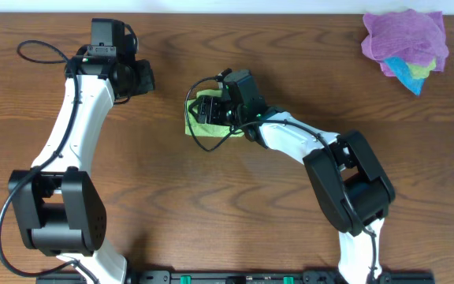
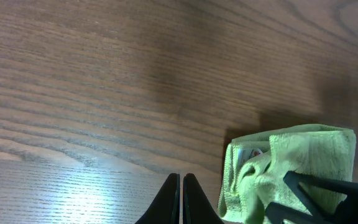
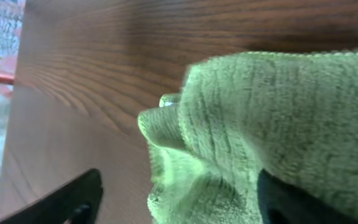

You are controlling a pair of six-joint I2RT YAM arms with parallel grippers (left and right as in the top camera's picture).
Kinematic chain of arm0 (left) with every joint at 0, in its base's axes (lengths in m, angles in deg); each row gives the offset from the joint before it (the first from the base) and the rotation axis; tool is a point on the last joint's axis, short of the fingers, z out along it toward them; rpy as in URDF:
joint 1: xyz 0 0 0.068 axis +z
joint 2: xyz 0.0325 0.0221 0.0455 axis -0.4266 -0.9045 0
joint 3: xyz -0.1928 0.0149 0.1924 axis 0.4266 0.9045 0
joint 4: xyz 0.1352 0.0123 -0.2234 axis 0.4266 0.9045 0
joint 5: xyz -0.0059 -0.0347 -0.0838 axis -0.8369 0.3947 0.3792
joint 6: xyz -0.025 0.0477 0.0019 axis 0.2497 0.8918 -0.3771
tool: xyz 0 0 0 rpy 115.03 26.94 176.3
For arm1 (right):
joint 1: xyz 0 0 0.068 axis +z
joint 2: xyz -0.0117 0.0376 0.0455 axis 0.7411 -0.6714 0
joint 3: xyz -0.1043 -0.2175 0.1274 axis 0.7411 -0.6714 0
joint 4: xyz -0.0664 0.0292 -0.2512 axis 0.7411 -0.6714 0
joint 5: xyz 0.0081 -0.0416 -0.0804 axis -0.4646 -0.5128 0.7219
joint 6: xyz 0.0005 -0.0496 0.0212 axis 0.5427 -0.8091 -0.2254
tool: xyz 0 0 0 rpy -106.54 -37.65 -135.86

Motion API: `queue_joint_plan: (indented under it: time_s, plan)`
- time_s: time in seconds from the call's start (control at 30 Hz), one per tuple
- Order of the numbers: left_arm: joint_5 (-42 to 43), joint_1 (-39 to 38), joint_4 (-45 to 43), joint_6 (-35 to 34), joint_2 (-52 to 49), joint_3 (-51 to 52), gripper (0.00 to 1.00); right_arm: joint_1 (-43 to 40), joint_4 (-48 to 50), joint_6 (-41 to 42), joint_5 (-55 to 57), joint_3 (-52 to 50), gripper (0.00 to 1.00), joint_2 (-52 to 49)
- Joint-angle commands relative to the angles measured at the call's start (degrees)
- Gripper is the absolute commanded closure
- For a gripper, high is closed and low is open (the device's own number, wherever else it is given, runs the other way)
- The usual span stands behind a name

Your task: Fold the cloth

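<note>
Right claw (image 1: pixel 210 110) is sitting wide open right on top of the cloth (image 1: pixel 198 125), gripping nothing. In the right wrist view one finger (image 3: pixel 82 196) is standing clear over bare wood and the other is dark in front of the green pile, with the cloth (image 3: pixel 272 124) bulging between them, unpinched.

Left claw (image 2: pixel 180 194) is closed tight with nothing in it, hovering over bare table (image 1: pixel 290 47) to the cloth's left and slightly farther back. Near, not touching.

Cloth is lying mid-table as a small bunched, already doubled-over bundle (image 2: pixel 291 168), white tag (image 2: pixel 253 151) showing at the corner facing the left claw. Can't call its long axis: the right claw is covering most of it from overhead.

My read: the right arm is the nearer one and is already in place, so any next pinch or press is falling to it. The left would be coming in from the tag side.

Room: open wood all round the bundle. The pile of other cloths (image 1: pixel 404 39) is sitting well apart in the far right corner, out of the way.
</note>
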Motion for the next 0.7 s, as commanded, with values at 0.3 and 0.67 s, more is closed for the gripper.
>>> queue_joint_plan:
  time_s: [0.3, 0.67]
  plan:
    - [-1.4, 0.1, 0.2, 2.6, -0.3, 0.0, 0.94, -1.8, 7.1, 3.3, -12.8, 0.5, 0.05, -0.6]
    - [1.8, 2.8, -0.1, 2.6, -0.3, 4.4, 0.94, -9.3, -18.5, -10.3, -11.5, 6.7, 0.07, 6.1]
